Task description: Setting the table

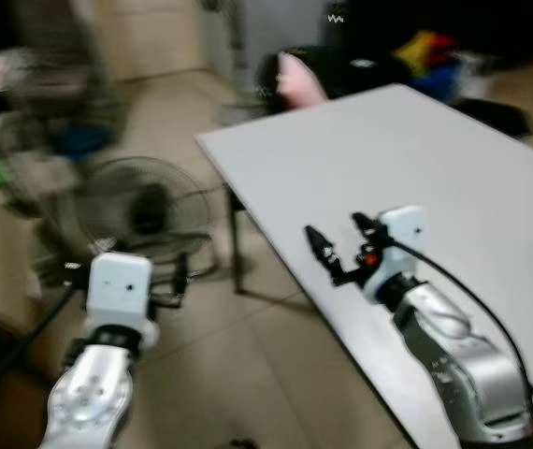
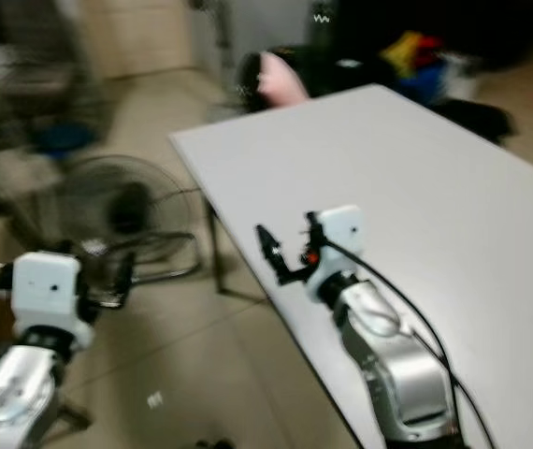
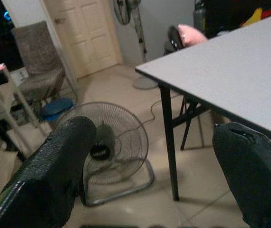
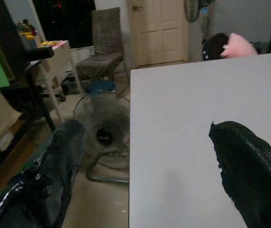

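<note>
Tabletop (image 1: 416, 159) is plain pale grey on black legs. Floor (image 1: 248, 365) is beige tile, floor fan (image 3: 108, 142) dark wire mesh, door (image 3: 90, 31) cream, cushion (image 4: 237, 45) pink. Both tools have textured black fingers (image 4: 249, 161).

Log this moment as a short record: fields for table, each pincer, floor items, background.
table: grey table, top bare where seen
right pincer: right pincer open, holding nothing, above the table's near-left edge
left pincer: left pincer open, holding nothing, over the floor left of the table
floor items: fan standing on tiles beside the table's left corner
background: chair by a closed door; pink cushion beyond the table's far corner
image quality: head views blurred
</note>
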